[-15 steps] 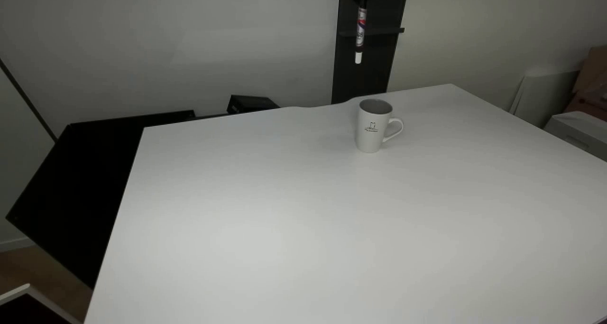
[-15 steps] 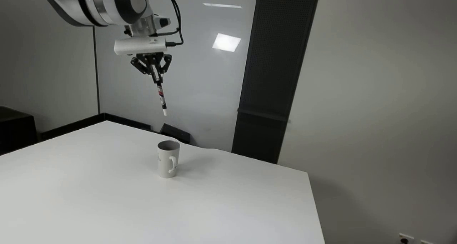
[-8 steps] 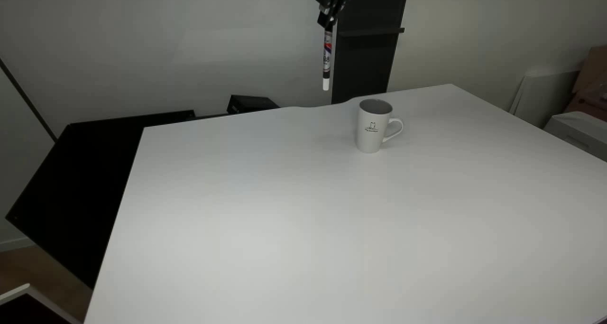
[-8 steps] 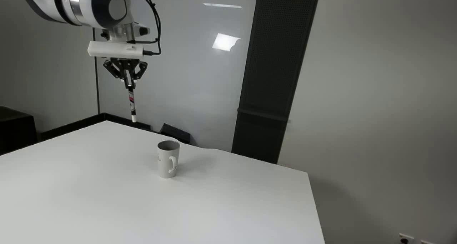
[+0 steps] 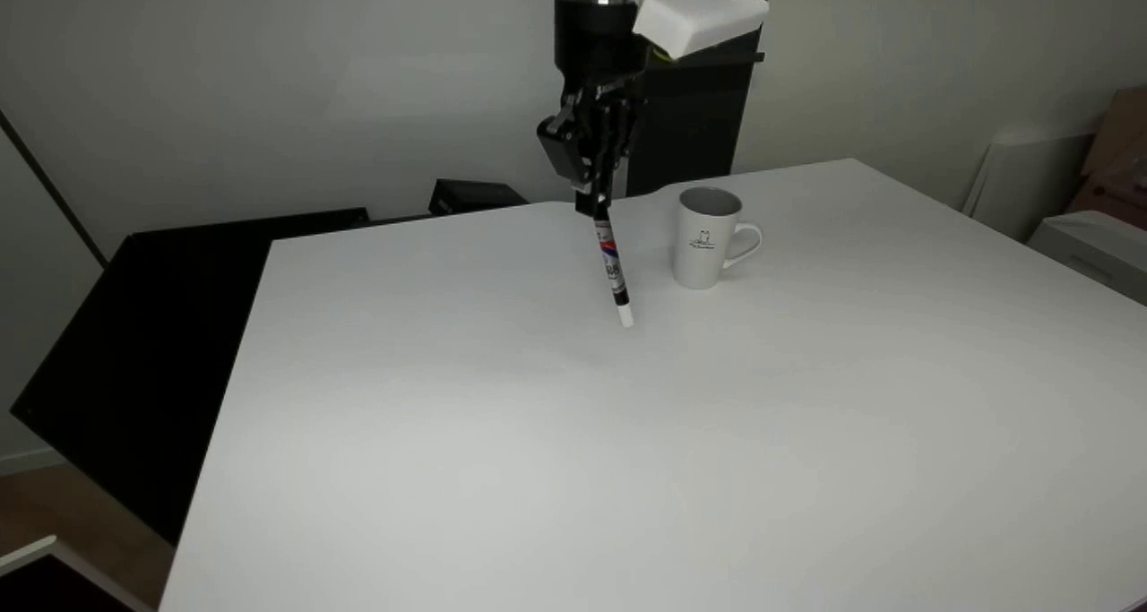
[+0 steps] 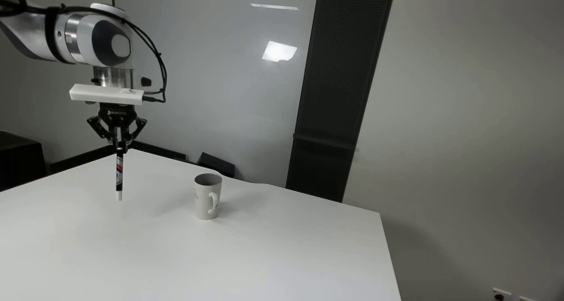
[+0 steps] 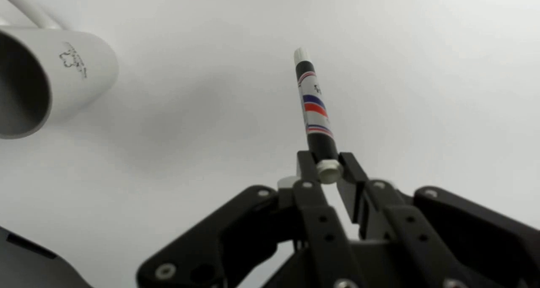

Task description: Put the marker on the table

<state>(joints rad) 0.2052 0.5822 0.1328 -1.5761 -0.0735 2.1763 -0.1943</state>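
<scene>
The slim red-banded white marker, clamped in the black jointed gripper, should be lowered (tall white mug avoided) onto the flat white tabletop before release.

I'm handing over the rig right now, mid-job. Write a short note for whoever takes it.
End effector: shut on the marker, near its upper end.
Marker: hangs pointing down over the table, apparently not touching it yet.
White mug: upright on the table, apart from the marker.
Done: marker gripped and over the table.
Left: lower it, set it down, release; I'd keep clear of the mug.
</scene>
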